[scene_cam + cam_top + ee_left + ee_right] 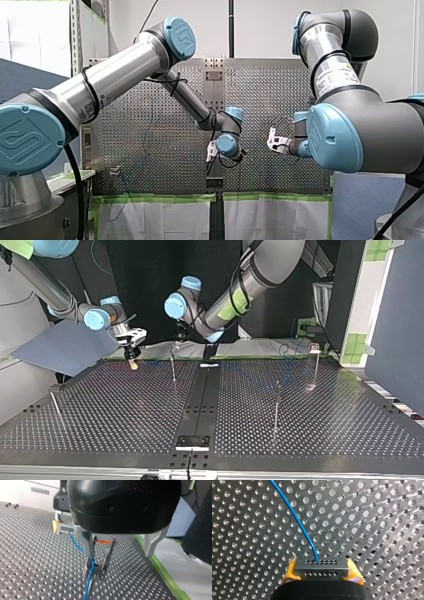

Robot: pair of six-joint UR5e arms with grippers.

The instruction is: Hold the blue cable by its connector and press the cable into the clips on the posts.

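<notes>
Yellow-padded right gripper (321, 565): clamped on the short ends of the grey connector (322, 573), over the perforated table (374, 517).
Connector axis: long side spans pad to pad; pinhole face points ahead of the gripper.
Blue cable (298, 522): leaves that face and runs forward, bowing to one side.
Left gripper (119, 555): jaws spread, gripping nothing; cable passes beside one jaw.
Clip (100, 566): cable lies at it; seating cannot be told.
Progress: connector hold done; the other posts (276, 405) probably remain.
</notes>
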